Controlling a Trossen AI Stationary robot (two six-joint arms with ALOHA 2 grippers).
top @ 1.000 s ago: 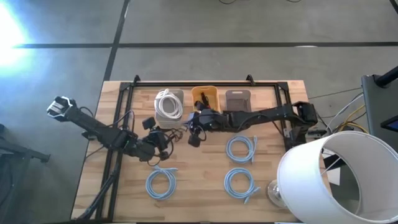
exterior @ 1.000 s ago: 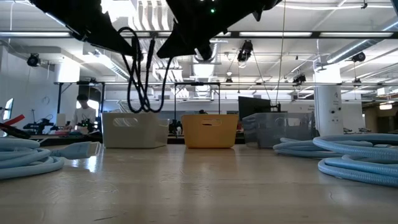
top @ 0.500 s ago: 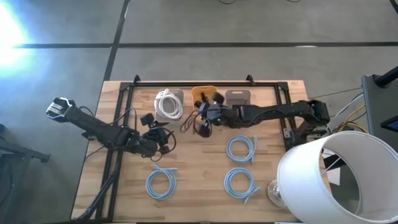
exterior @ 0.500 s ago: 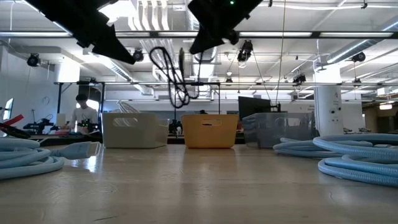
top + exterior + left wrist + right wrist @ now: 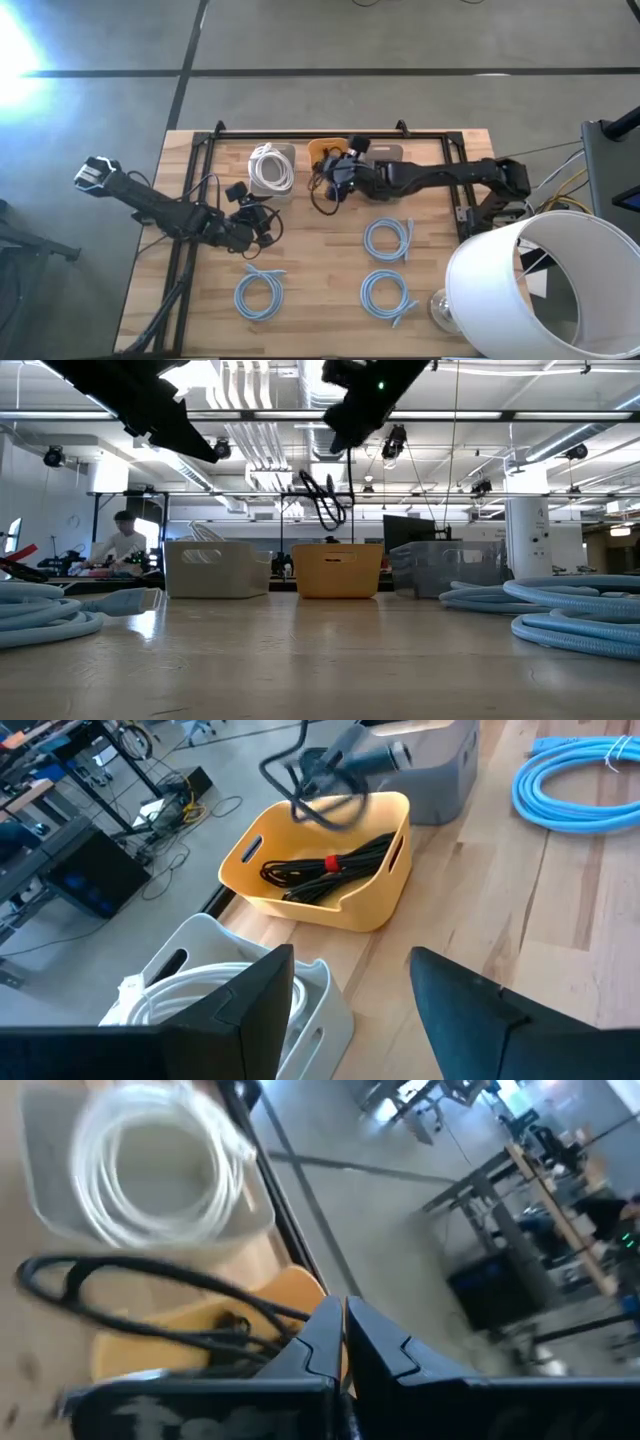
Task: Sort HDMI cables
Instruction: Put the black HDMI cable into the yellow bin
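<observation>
My right gripper (image 5: 338,178) is shut on a black HDMI bundle (image 5: 322,196) and hovers at the near side of the orange tray (image 5: 322,152). The left wrist view shows that bundle (image 5: 312,792) above the orange tray (image 5: 385,910), where another black bundle (image 5: 325,870) with a red tie lies. White coils (image 5: 270,167) lie in the white tray (image 5: 285,150). Three light-blue coils (image 5: 388,238) (image 5: 388,293) (image 5: 260,293) lie flat on the table. My left gripper (image 5: 262,222) is open near the white tray and holds nothing. My right gripper pinches the black bundle between its two fingers at one end (image 5: 285,1312) of the loop. The fingers come from above, slanting down. The bundle (image 5: 325,500) hangs below them as a loose loop, lifted clear of table and tray.
The grey tray (image 5: 385,152) stands at the far edge, right of the orange one, partly under my right arm. A black frame rail (image 5: 330,134) runs along the far edge. A large white lampshade (image 5: 520,285) covers the near right corner. A person (image 5: 120,540) is in the room beyond.
My right gripper has moved toward the table's far edge and a little right, carrying the black bundle from over the bare table to the orange tray. The bundle has swung below the fingers as it went. My left gripper has shifted slightly and stayed open.
</observation>
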